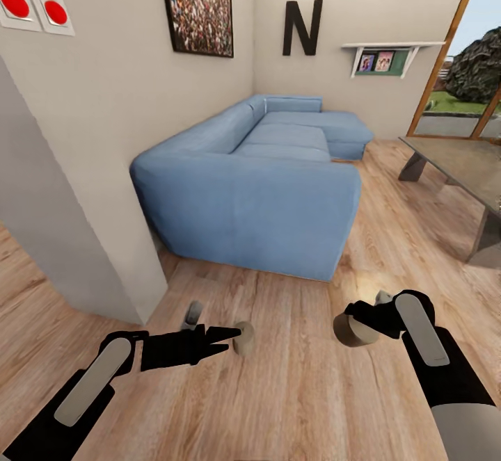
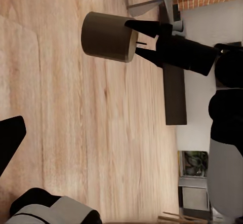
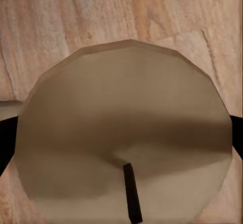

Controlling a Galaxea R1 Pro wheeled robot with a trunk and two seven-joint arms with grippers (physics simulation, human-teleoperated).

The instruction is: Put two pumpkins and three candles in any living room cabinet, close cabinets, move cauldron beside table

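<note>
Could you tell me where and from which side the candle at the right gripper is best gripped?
Probably by its curved side wall, coming end-on from the wick face, one finger on each side. The candle is a stubby cylinder, and its thin wick gives nothing to pinch. The right gripper holds it so.

Head view: looking forward and down over a wood floor [image 1: 292, 377] toward a blue sofa [image 1: 257, 197]. Left wrist view: across floorboards, shared candle [image 2: 109, 36] near. Right wrist view: very close on that candle [image 3: 126, 133].
</note>
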